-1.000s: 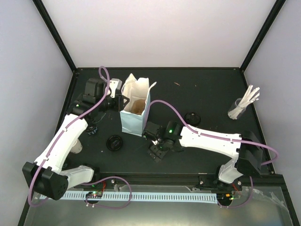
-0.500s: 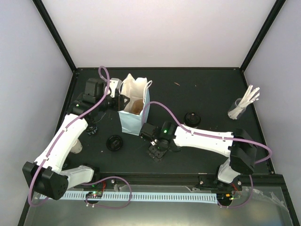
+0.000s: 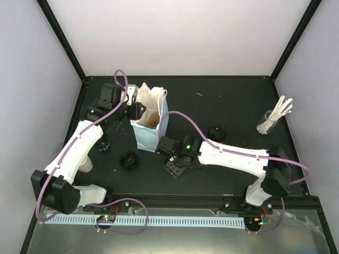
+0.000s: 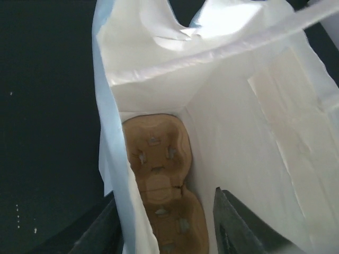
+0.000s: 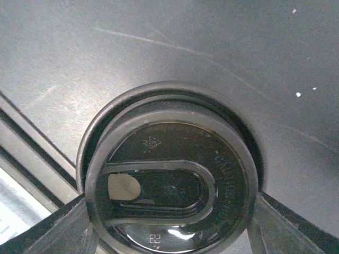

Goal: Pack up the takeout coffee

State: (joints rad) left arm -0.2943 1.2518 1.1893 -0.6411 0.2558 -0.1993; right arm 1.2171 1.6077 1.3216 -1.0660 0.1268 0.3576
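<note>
Bag and lid under my 2 claws
My left claw [image 4: 167, 226] gapes astride the bag [image 4: 249, 132] wall, carrier [image 4: 158, 153] inside. My right claw [image 5: 169, 225] flanks a black lid [image 5: 172, 159]; I cannot tell if it grips.

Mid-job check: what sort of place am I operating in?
Likely a lab robot cell staged for takeout packing: a black table walled by white panels, holding a paper bag, a black lid and a glass of white sticks.
</note>
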